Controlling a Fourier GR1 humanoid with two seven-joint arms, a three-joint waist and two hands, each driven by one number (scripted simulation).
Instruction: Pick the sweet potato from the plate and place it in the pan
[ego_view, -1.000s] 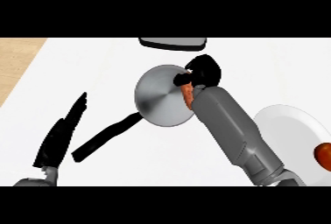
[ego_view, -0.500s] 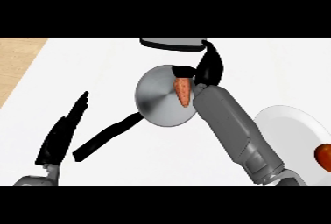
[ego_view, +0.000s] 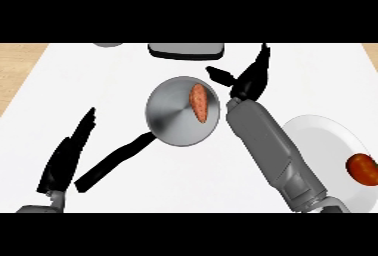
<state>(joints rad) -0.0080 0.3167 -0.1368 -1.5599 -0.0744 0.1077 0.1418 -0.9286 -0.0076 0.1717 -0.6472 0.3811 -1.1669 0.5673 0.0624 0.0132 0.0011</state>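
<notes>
Since the sweet potato (ego_view: 199, 102) already lies in the pan (ego_view: 173, 120), just left of the right hand (ego_view: 251, 80), the placing looks done; only drawing the arm back is left. Half a second earlier that hand was right at the potato; now it has come clear, fingers straight and empty. The left hand (ego_view: 70, 150) rests open.

Bright, even light on a pale counter.
The white counter (ego_view: 184, 190) is lit evenly, so the white plate (ego_view: 325, 140) barely stands out, marked only by a thin grey rim. The pan (ego_view: 173, 117) carries a soft sheen, lighter toward its middle. The right forearm (ego_view: 266, 145) shows a gentle highlight along its length. The left hand (ego_view: 70, 150) and the right hand (ego_view: 251, 80) read as flat black shapes with hardly any shading.
</notes>
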